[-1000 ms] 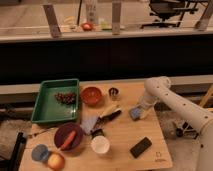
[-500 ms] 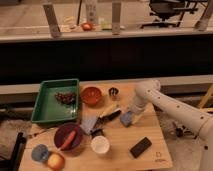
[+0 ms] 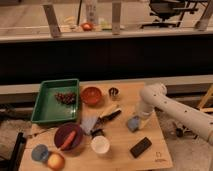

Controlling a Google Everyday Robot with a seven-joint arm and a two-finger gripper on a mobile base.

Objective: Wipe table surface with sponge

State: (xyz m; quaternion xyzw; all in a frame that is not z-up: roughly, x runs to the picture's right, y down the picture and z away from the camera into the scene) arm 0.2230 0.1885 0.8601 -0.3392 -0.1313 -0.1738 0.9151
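Observation:
The light tan table surface [image 3: 124, 152] fills the lower middle of the camera view. The small pale blue-grey sponge [image 3: 132, 124] lies flat on it, right of centre. My gripper [image 3: 136, 118] points down from the white arm that comes in from the right. It is shut on the sponge and presses it against the wood. The fingers show below the arm's wrist.
A black block [image 3: 141, 147] lies just in front of the sponge, and a white cup [image 3: 100, 145] to its left. A grey cloth [image 3: 89, 124], a black-handled tool [image 3: 110, 115], an orange bowl [image 3: 91, 95], a metal cup [image 3: 113, 92], a green tray [image 3: 46, 111] and a dark bowl [image 3: 63, 134] fill the left half.
The gripper slid the sponge left across the table, then back a little to the right and nearer the front edge. Nothing else moved.

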